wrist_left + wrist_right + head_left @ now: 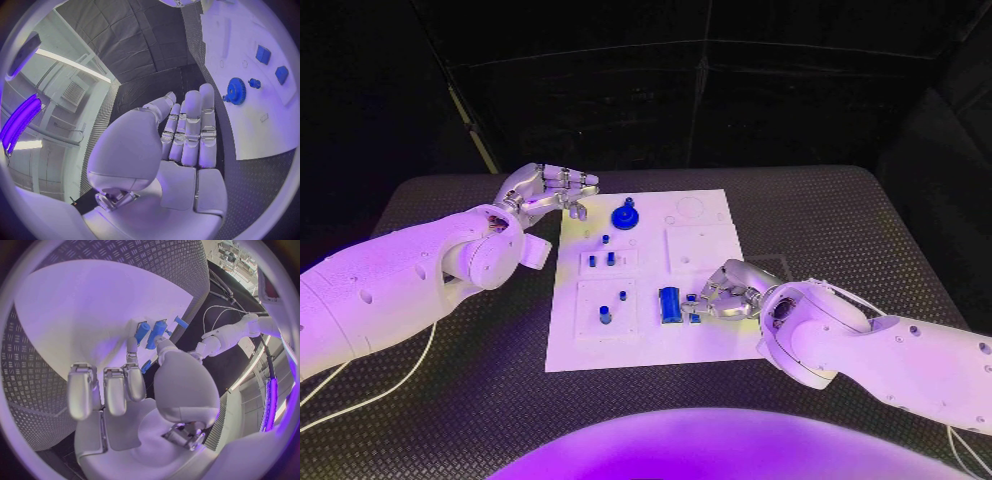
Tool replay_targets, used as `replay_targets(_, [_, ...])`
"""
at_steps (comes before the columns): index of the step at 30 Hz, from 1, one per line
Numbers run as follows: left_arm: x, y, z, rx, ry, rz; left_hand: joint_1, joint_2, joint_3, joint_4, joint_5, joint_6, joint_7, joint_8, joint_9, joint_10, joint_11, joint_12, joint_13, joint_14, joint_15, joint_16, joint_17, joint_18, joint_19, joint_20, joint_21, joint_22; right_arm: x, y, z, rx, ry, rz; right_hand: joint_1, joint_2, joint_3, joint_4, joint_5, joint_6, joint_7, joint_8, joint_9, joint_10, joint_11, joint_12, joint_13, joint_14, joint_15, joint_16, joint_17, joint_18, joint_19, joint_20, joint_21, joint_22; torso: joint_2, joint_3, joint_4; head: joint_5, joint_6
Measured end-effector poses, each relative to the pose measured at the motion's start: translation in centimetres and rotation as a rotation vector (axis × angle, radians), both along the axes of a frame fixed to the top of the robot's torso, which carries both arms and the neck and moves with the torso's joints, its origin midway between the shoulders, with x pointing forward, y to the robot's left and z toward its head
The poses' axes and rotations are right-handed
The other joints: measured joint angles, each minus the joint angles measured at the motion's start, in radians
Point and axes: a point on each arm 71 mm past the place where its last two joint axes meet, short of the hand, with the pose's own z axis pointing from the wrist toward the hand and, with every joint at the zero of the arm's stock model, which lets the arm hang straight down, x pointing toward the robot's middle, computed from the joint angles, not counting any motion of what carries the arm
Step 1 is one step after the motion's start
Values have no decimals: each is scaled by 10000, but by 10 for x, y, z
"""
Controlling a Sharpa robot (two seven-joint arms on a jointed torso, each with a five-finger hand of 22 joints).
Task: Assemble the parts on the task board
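Blue gear (626, 214) beside the empty, slack left hand (548, 190) (right hand (724, 292) over a small blue part (145, 366)).

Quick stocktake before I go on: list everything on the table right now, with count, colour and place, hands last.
Table: one, black, textured, under everything.
Task board: one, white plate, middle of the table.
Gear: one, blue, toothed, at the board's far end, near the left hand.
Cylinders: blue, lying side by side on the board's near half by the right hand; the right wrist view shows two.
Small parts: several, blue, on the board's left half between the gear and the near edge; exact count too small to tell.
Left hand: one, silver, at the board's far left corner, holding nothing.
Right hand: one, silver, over the board's near right part; fingertips at a small blue part beside the cylinders.
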Motion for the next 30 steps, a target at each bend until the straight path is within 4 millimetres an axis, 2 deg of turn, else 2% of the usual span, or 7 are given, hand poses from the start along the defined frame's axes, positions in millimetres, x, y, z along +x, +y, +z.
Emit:
replay_targets(6, [0,0,0,2,5,0,0,0,0,0,0,0,0,0,0,0,0,0,0,0,0,0,0,0,0,0,0,0,0,-1,1,-40,-40,26,420,192,-255,-134,-29,0,0,0,42,0,0,0,0,0,0,0,0,0,0,0,0,0,-1,4,0,-10,-7])
replay_targets(10, [0,0,0,7,8,5,0,0,0,0,0,0,0,0,0,0,0,0,0,0,0,0,0,0,0,0,0,1,-2,-3,2,-53,-82,115,947,270,-408,-422,-421,-1,1,-1,76,0,0,0,0,0,0,0,0,1,0,0,0,0,-4,5,-1,-10,-13])
replay_targets(13, [0,1,0,10,9,9,0,0,0,0,0,0,0,0,0,0,0,0,0,0,0,0,0,0,0,0,0,1,-3,-5,4,-46,-136,224,1020,250,-505,-519,-572,-40,40,-1,80,0,0,0,-1,0,0,0,0,1,0,0,0,0,-4,5,-1,7,-21])
replay_targets(20, [0,1,0,13,11,13,0,0,0,0,0,0,0,0,0,0,0,0,0,0,0,0,0,0,0,0,0,1,-6,-7,8,-24,-345,470,1016,253,-816,-406,-577,-40,40,-1,101,-1,0,0,0,0,0,0,-1,1,0,0,0,-1,-8,5,-12,21,-6])
replay_targets(25, [0,1,0,15,12,16,0,0,0,0,0,0,0,0,0,0,0,0,0,0,0,0,0,0,0,0,0,1,-7,-10,9,-56,-462,543,884,384,-999,-298,-577,-40,40,-37,112,0,0,0,-1,0,0,-1,8,0,0,0,0,0,-8,4,-12,17,-12])
replay_targets(30, [0,2,0,20,15,25,0,0,0,0,0,0,0,0,0,0,0,0,0,0,0,0,0,0,0,0,0,1,-7,-12,10,-96,-515,574,884,384,-1030,-298,-577,-40,40,-37,123,-1,0,0,-1,0,0,-1,7,0,0,0,0,0,-5,1,-3,8,-19])
